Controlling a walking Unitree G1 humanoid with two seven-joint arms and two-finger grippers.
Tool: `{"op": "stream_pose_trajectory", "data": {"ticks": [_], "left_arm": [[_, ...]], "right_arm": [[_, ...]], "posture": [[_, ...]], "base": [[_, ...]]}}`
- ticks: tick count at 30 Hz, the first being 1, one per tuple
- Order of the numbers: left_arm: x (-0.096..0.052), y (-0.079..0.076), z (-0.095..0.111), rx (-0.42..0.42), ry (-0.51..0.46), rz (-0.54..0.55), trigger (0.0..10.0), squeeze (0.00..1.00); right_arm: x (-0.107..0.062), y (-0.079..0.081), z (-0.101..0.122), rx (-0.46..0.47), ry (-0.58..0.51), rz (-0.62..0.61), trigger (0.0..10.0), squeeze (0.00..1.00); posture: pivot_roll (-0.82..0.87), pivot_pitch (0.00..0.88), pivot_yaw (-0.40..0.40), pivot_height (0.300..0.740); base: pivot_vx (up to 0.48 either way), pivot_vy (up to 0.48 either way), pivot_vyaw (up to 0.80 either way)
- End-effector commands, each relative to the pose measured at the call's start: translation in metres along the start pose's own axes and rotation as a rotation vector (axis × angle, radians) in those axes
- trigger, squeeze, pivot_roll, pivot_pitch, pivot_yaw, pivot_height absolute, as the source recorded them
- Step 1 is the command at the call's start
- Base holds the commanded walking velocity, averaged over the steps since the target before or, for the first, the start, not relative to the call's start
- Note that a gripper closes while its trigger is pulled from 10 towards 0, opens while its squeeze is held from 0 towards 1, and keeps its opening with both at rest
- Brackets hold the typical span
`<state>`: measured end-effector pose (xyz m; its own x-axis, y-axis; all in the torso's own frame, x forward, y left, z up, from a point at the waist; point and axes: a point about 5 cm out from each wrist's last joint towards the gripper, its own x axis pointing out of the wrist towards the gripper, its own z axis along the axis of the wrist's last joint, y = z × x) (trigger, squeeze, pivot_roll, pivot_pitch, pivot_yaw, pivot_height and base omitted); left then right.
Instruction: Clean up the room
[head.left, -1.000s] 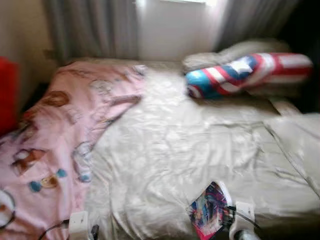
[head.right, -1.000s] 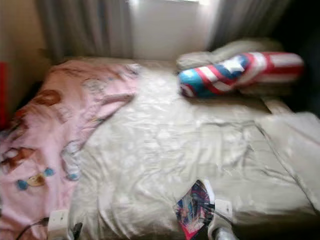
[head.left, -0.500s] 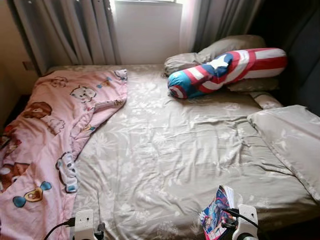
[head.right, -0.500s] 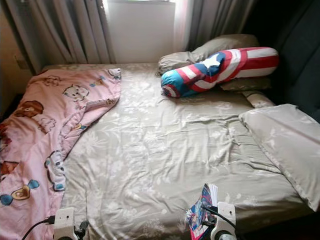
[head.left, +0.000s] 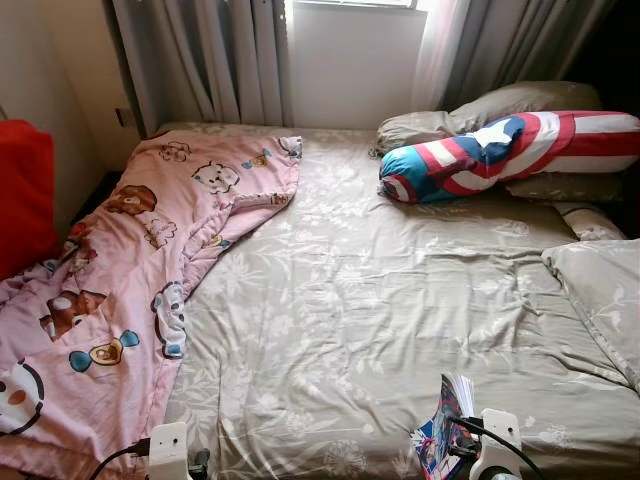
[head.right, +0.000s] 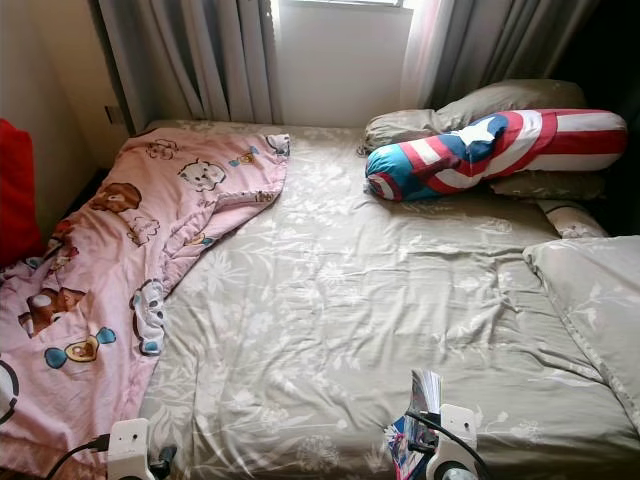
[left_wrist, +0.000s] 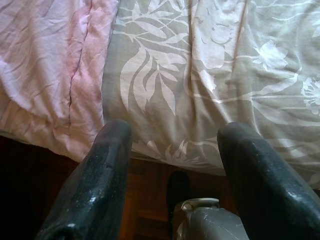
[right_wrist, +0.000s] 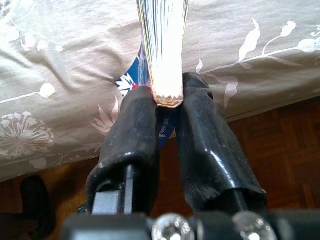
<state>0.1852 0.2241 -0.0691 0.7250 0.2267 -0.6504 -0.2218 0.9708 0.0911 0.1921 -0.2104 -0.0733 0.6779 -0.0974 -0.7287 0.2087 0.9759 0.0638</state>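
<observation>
Here we list a bed (head.left: 400, 300) under a grey-green floral sheet, standing before grey curtains (head.left: 215, 60) and a bright window.

Item: our right gripper (right_wrist: 167, 107), fingers pressed tight on the spine of a colourful magazine (head.left: 445, 425). We hold it upright at the near edge of the bed, its pages fanning above the sheet.

Item: our left gripper (left_wrist: 175, 150), fingers spread wide and holding nothing, poised over the near bed edge where the sheet meets the blanket. Dark wooden floor (left_wrist: 145, 200) shows beneath it.

Item: a pink cartoon-print blanket (head.left: 120, 290), spread over the left side of the bed and hanging off its edge.

Item: a red, white and blue bolster with a star (head.left: 510, 150), lying across the head of the bed against two grey pillows (head.left: 500, 105).

Item: another grey pillow (head.left: 605, 295), at the right edge of the bed.

Item: something red (head.left: 22, 195), beside the bed on the left.
</observation>
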Motion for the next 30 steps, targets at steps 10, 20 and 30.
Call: {"op": "stream_pose_trajectory", "data": {"ticks": [10, 20, 30], "left_arm": [[-0.005, 0.005, -0.016, 0.014, 0.078, -0.079, 10.0, 0.0], [-0.005, 0.005, -0.017, 0.01, 0.081, -0.076, 10.0, 0.0], [-0.006, 0.006, -0.017, 0.005, 0.079, -0.077, 10.0, 0.0]], "right_arm": [[-0.002, 0.02, 0.101, -0.018, -0.556, 0.069, 10.0, 0.0], [-0.002, 0.02, 0.101, -0.016, -0.556, 0.071, 10.0, 0.0], [-0.003, 0.024, 0.112, -0.009, -0.597, 0.081, 10.0, 0.0]], "posture": [[0.09, 0.0, -0.081, 0.74], [0.09, 0.0, -0.084, 0.74], [0.08, 0.0, -0.082, 0.74]], "base": [[0.0, -0.255, 0.37], [0.0, -0.292, 0.0], [0.0, -0.286, 0.0]]}}
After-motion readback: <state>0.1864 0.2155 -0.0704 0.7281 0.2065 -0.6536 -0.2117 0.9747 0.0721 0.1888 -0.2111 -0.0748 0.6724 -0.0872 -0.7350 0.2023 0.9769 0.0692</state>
